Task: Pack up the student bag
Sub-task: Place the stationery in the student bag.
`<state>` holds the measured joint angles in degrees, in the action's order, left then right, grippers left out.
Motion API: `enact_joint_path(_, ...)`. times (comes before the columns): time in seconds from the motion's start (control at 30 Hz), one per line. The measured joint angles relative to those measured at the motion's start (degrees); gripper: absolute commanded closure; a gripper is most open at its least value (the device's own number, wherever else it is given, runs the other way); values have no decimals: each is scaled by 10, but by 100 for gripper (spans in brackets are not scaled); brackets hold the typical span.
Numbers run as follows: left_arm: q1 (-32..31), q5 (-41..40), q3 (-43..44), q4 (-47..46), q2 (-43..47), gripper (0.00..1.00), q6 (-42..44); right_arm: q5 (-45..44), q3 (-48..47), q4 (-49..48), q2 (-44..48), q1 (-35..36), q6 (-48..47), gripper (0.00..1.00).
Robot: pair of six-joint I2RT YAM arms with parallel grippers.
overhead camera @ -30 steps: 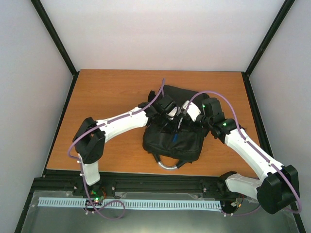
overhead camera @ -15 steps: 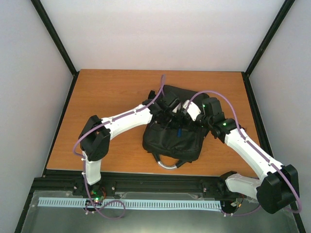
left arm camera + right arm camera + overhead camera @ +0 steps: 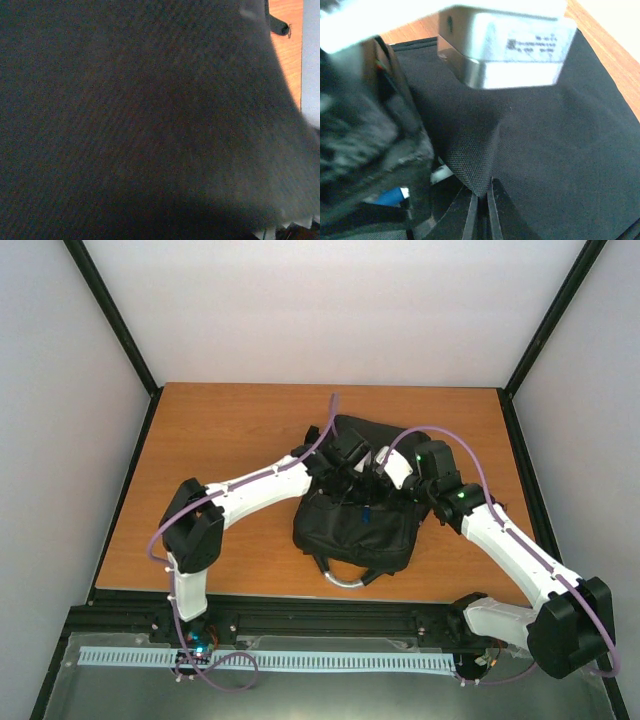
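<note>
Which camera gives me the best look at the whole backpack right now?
Top external: the backpack lies on the table, grey handle nearest the arms' bases. Left wrist shows mostly close black fabric; right wrist shows one fold pinched in the right jaws.

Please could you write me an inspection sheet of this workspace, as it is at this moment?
Surface: wooden table, no damage seen.
Job's things: student bag lies mid-table, its grey loop handle toward the arm bases; a blue item shows in its opening.
Clutter: nothing seen.
Grippers: right gripper shut on a fold of the bag's fabric; left gripper at the bag's top, jaws hidden, its camera mostly filled with black fabric.
Cables: a purple cable loops along each arm; no snag seen.
Surroundings: white walls, black frame posts.
</note>
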<state>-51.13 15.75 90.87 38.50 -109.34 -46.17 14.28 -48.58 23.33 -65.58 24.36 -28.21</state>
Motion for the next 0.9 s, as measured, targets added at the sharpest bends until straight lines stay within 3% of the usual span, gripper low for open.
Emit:
enact_joint_path(0.2,0,-9,-57,0,67,71,3,2,0,0,-2,0,0,97)
enact_joint_path(0.43,-11,-9,-177,-19,179,99,8,4,0,0,-3,0,0,97)
enact_joint_path(0.6,-20,3,-223,-46,184,99,3,6,0,0,-4,0,0,97)
enact_joint_path(0.9,-34,13,-198,-65,125,99,9,8,0,-1,-8,0,0,97)
